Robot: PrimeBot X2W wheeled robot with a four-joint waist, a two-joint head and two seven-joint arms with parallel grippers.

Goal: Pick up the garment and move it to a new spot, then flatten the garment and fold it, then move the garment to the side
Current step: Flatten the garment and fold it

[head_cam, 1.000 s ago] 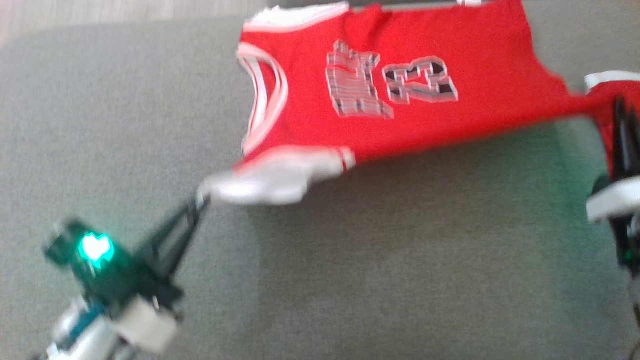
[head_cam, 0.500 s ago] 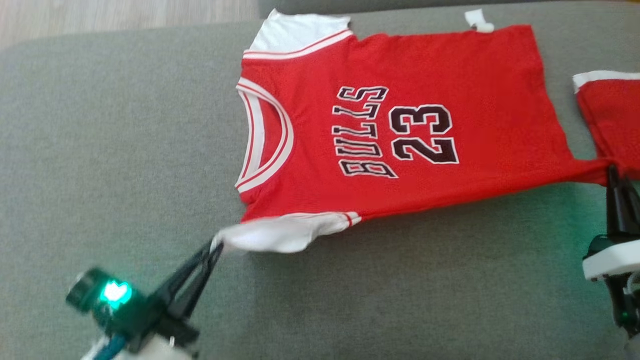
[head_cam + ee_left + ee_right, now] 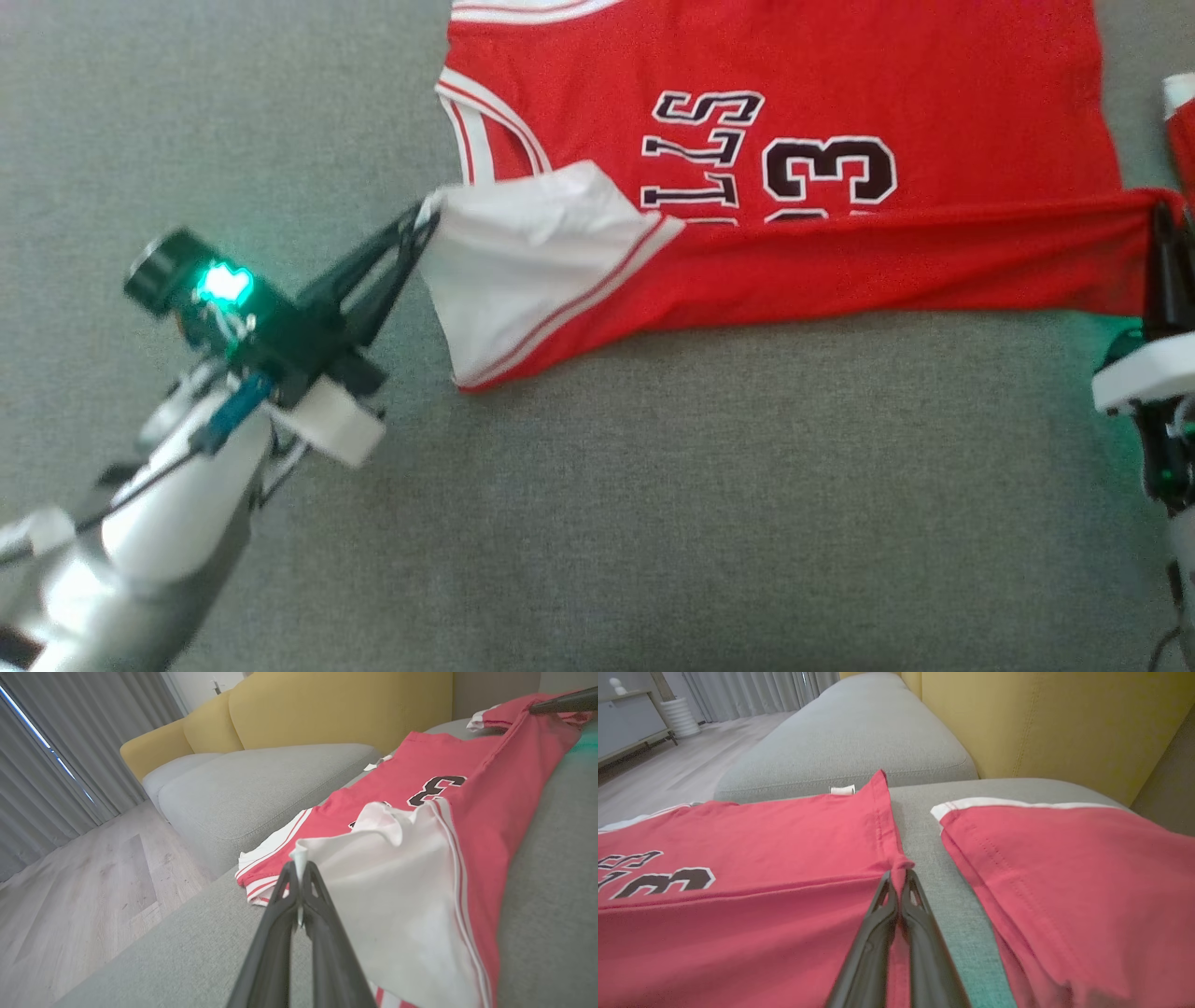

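The garment [image 3: 840,112] is a red jersey with white sleeves and black lettering, spread on a grey couch cushion [image 3: 653,485]. Its near edge is lifted and folded over the print. My left gripper [image 3: 425,213] is shut on the tip of the white sleeve [image 3: 513,252]; the left wrist view shows the white cloth pinched between the fingers [image 3: 299,877]. At the right edge my right gripper [image 3: 1160,215] is shut on the jersey's red hem corner [image 3: 899,863], and the cloth is stretched between the two grippers.
A second red piece with a white band [image 3: 1064,858] lies just right of the jersey. Yellow couch backrest [image 3: 1041,723] stands behind; another grey cushion [image 3: 261,784] and wooden floor [image 3: 84,891] lie beyond the cushion's far edge.
Both grippers have carried the jersey's near edge away from me, folding it over the lower part of the print. The camera has also tilted, so the whole picture has shifted.
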